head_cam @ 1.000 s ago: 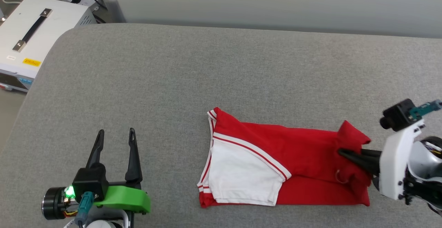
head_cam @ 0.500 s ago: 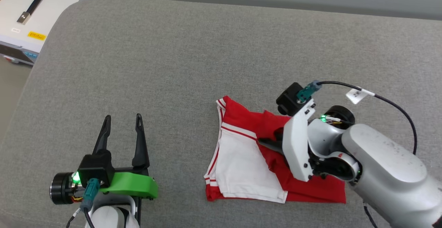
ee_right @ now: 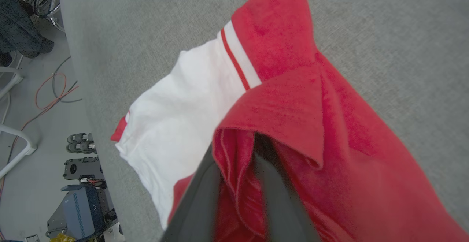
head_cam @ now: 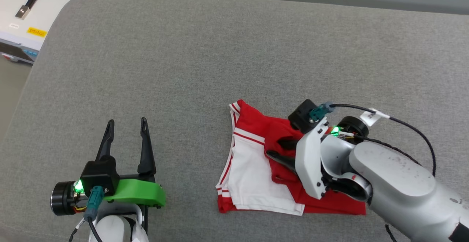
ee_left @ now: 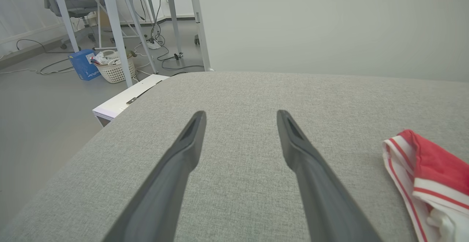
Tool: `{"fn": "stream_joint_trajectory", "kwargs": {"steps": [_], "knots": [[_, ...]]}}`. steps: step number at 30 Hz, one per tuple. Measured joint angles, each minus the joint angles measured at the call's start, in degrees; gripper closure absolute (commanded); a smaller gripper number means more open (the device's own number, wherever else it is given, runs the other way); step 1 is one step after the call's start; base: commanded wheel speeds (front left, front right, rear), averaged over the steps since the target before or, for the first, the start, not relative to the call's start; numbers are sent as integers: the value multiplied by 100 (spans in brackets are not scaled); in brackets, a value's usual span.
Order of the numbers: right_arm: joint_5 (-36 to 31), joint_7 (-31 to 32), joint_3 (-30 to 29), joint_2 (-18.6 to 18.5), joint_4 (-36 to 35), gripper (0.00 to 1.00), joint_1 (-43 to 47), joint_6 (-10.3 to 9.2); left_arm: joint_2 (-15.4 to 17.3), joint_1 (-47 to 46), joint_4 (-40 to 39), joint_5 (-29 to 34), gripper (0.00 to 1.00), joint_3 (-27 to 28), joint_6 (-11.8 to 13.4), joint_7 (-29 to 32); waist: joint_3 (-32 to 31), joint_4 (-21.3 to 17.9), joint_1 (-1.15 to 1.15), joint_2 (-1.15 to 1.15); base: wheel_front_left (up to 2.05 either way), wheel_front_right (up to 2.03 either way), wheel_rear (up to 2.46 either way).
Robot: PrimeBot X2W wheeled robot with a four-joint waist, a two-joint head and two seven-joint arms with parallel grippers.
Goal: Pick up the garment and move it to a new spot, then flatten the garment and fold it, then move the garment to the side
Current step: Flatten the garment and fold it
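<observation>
The garment (head_cam: 249,172) lies folded near the grey upholstered surface's (head_cam: 220,51) near edge, right of centre, white sleeve on top. The right gripper (head_cam: 274,147) lies on its red part, jaws slightly parted with a fold of red cloth between them; whether they pinch it I cannot tell. The left gripper (head_cam: 126,121) hovers near the near-left corner, jaws spread wide, holding nothing. Bare grey cloth runs to the far edge and rounded far-left corner.

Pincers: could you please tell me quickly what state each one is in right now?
Left pincer: open, holding nothing.
Right pincer: partly open, a fold of the garment between its fingers.
</observation>
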Motion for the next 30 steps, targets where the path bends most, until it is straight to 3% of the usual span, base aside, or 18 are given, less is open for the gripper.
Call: {"fn": "stream_joint_trajectory", "kwargs": {"steps": [6, 10, 13, 19, 26, 30], "knots": [[34, -622, -248, -687, -711, 0, 8, -4, -11, 74, -18, 59, 0, 132, -54, 0, -217, -182, 0, 0, 0, 0, 0], [-304, -1383, -813, -1069, -945, 0, 153, -3, -18, 166, -53, 94, 0, 167, -89, 0, -377, -325, 0, 0, 0, 0, 0], [-784, -2136, -1433, -1158, -870, 0, 437, -4, -24, 231, -118, 130, 0, 203, -105, 0, -488, -429, 0, 0, 0, 0, 0], [-1917, -3357, -3063, -760, -503, 0, 1387, -4, -27, 378, -245, 165, 0, 246, -115, 0, -691, -610, 0, 0, 0, 0, 0], [-2931, -3554, -4622, 104, -809, 0, 2564, -4, -36, 545, -331, 225, 0, 243, -159, 0, -891, -725, 0, 0, 0, 0, 0], [-3264, -3560, -5166, 508, -1116, 0, 3197, -4, -36, 651, -352, 233, 0, 240, -170, 0, -998, -739, 0, 0, 0, 0, 0]]}}
